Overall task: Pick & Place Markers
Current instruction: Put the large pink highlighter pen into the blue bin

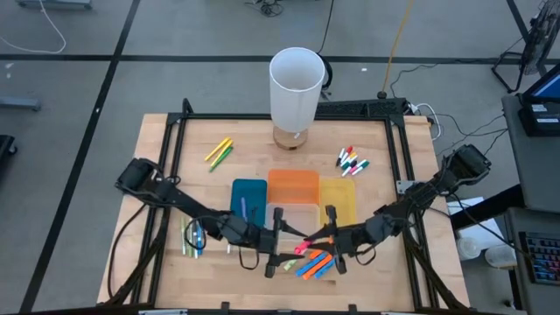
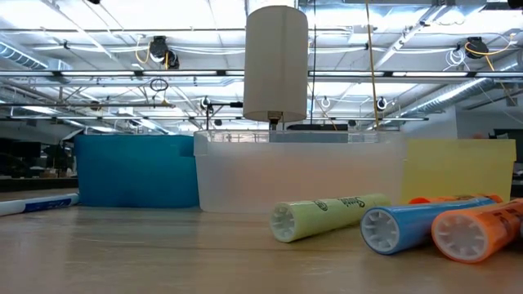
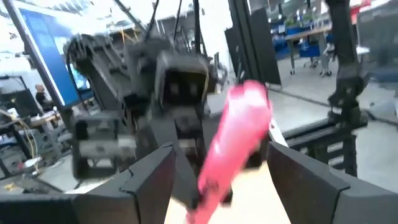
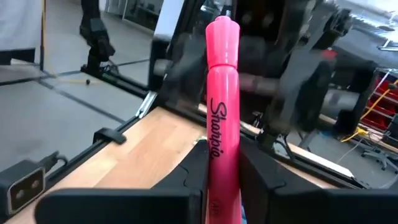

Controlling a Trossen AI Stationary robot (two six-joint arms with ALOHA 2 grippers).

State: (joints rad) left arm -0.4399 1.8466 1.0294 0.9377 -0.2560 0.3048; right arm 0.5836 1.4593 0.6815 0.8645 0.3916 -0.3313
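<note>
1. My right gripper (image 4: 221,171) is clamped on a pink highlighter (image 4: 222,106), above the table's (image 1: 157,157) front, by the clear bin (image 1: 293,219).
2. My left gripper (image 3: 217,180) faces it, fingers spread wide either side of the pink tip, gripping nothing.
3. Other markers (image 1: 317,264) lie below.

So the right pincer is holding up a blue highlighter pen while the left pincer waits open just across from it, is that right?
Not quite: the pen is pink, not blue. The right wrist view shows the right pincer shut on a pink plastic highlighter pen. The rest holds: the left pincer stands open facing it.
</note>
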